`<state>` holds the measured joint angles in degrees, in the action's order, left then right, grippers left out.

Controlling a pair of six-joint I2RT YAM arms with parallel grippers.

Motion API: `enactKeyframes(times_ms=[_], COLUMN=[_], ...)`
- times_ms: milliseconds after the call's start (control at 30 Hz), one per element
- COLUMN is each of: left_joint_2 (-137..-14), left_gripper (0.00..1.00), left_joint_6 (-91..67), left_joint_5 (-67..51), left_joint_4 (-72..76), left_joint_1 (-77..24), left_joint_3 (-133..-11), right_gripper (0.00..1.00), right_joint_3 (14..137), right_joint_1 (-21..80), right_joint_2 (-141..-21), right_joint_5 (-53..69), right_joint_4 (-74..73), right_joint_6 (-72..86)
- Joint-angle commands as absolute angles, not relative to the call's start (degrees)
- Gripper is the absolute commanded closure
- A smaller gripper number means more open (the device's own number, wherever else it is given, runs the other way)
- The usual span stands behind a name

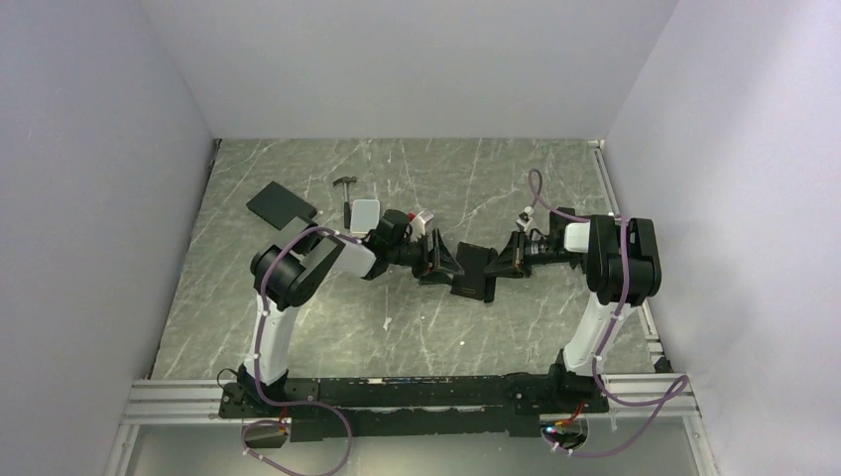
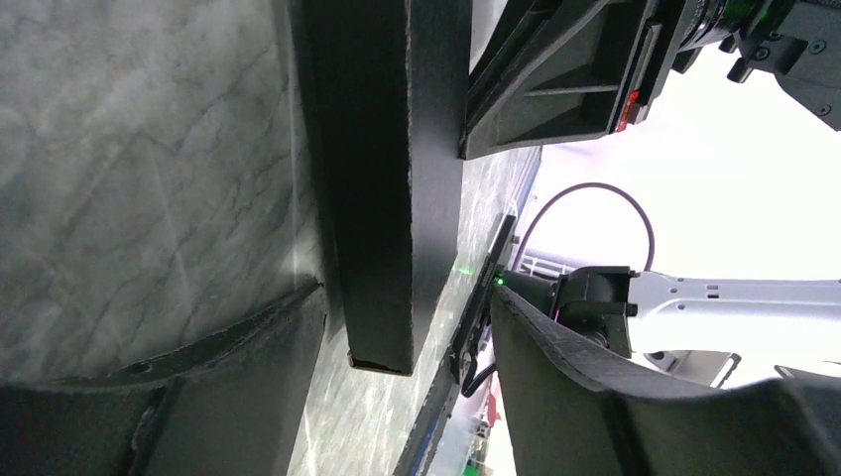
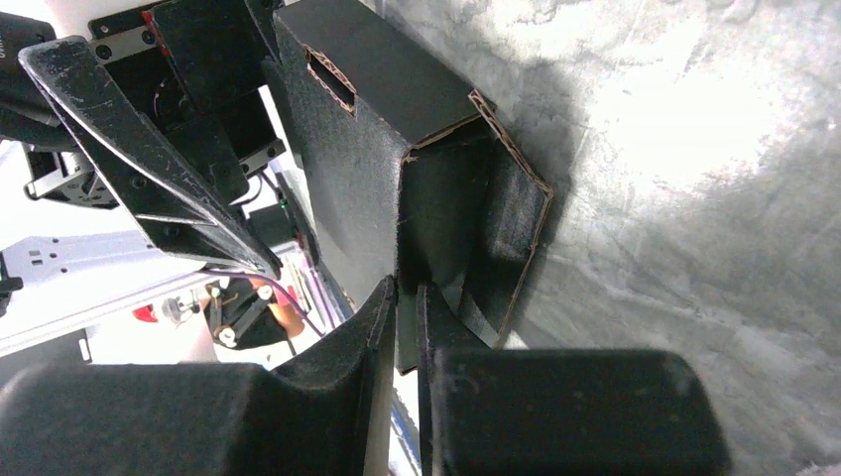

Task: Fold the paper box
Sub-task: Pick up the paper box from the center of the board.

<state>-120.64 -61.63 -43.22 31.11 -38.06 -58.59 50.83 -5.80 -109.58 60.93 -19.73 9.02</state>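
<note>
The black paper box (image 1: 474, 270) sits partly folded at mid-table between both arms. In the right wrist view its slotted panel (image 3: 367, 129) lies flat, with a side flap (image 3: 511, 238) bent outward. My right gripper (image 3: 407, 288) comes in from the right (image 1: 504, 260) and is shut on the thin edge of a box wall. My left gripper (image 1: 443, 263) reaches in from the left. In the left wrist view it (image 2: 407, 290) is open, its fingers (image 2: 228, 377) on either side of a box wall (image 2: 382, 178) without touching it. The box interior is hidden.
A flat black slab (image 1: 281, 205), a small hammer (image 1: 345, 185) and a pale rectangular case (image 1: 365, 211) lie at the back left. The aluminium rail (image 1: 397, 392) carrying the arm bases runs along the near edge. White walls close in three sides.
</note>
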Motion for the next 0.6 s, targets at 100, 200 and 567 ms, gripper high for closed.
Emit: enactKeyframes(times_ms=[100,200,567], left_joint_2=[-126.53,-127.81,-131.55], left_gripper=[0.33,0.36,0.77], left_joint_6=[-64.06,-65.51,-67.88], left_joint_5=[-39.75,-39.44,-39.54], left_joint_4=[30.81,31.85,35.51], left_joint_1=[-39.75,-40.43,-41.84], left_joint_3=[-58.74,-59.95,-63.19], right_gripper=[0.93,0.93,0.92], right_joint_3=[49.52,49.72,50.48], right_joint_1=[-6.59,-6.53,-6.51], right_joint_2=[-112.40,-112.75,-111.52], right_joint_5=[51.05,51.46,53.27], right_joint_4=[-20.22,-20.38,-20.95], right_joint_6=[5.11,4.75,4.01])
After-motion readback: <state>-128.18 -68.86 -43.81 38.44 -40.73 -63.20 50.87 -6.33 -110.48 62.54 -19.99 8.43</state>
